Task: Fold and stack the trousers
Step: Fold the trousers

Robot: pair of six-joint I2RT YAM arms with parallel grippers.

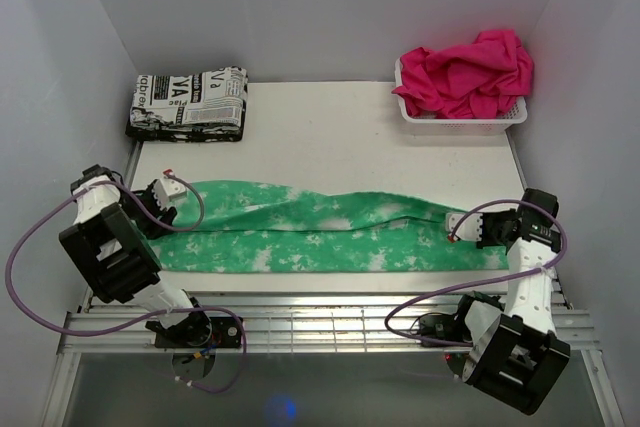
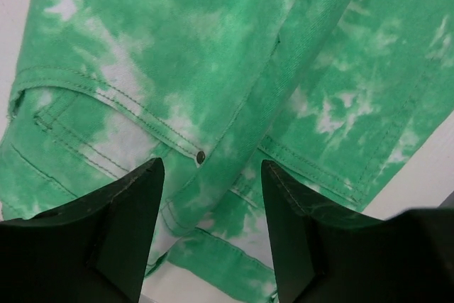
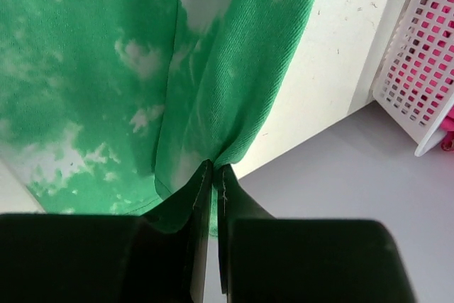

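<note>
Zero folds visible yet: trousers (image 1: 320,232) lie stretched along the table's (image 1: 330,137) near edge, right gripper (image 3: 215,168) clamped on a leg end, left gripper (image 2: 211,168) spread wide over the waist, so folding and stacking both remain.

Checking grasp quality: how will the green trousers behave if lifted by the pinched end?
Probably floppy: the trousers bunch into a ridge where the right gripper pinches them. Lifted from that end alone, they would likely sag and drag along the table, since the left gripper is open above them.

High rear overview, two close downward wrist views, trousers (image 1: 320,237) common.
</note>
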